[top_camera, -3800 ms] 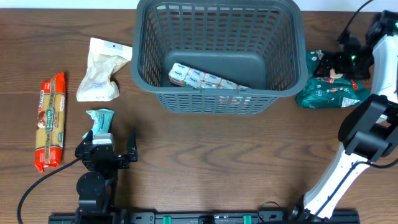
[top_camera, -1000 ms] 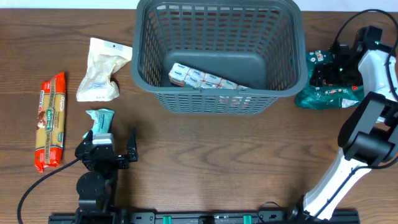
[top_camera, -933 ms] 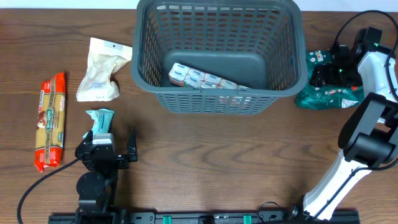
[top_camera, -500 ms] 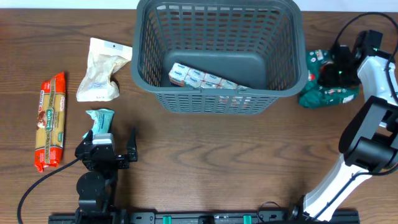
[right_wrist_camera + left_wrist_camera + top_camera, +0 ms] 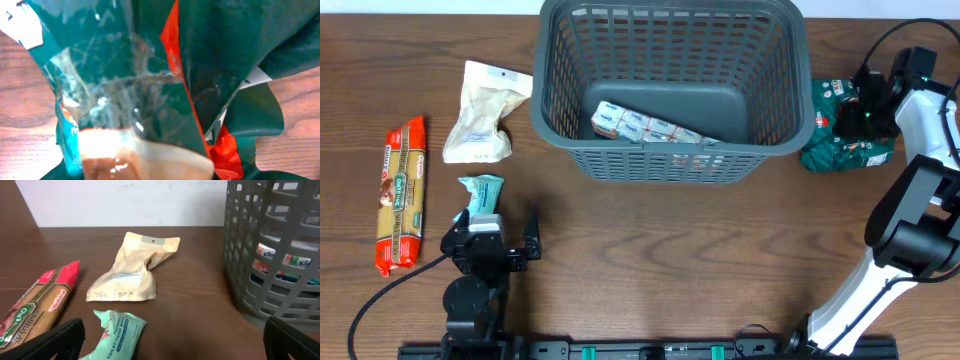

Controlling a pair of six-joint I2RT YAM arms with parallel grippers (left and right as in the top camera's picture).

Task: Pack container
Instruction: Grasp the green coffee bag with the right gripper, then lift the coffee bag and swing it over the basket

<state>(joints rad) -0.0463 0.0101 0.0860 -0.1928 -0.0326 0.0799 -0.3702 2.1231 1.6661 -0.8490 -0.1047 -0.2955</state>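
Nearest to us, at seven o'clock of the table [image 5: 670, 270], the left pincer [image 5: 502, 230] has its jaws spread wide with nothing between them. Its dark fingers [image 5: 50, 341] show in the bottom corners of the left wrist view. Just ahead of it, at its twelve o'clock, lies a mint wipes packet [image 5: 480, 192]. A red spaghetti packet [image 5: 402, 195] lies lengthwise at the pincer's ten o'clock, and a beige pouch [image 5: 485, 112] lies farther off beyond the wipes.

The basket [image 5: 665, 162] stands upright at twelve o'clock of the table, with a row of tissue packs [image 5: 645, 125] on its floor against the near wall.

At the basket's three o'clock, the right pincer [image 5: 860, 110] is pinched together on the top of a green bag [image 5: 845, 150]. The bag lies just beside the basket's right wall, and its crumpled film fills the right wrist view.

A second ago these jaws stood apart over the bag, which lay flatter and spread wider. Now the bag is bunched up toward the grip. The left pincer, the other packets and the basket are where they were.
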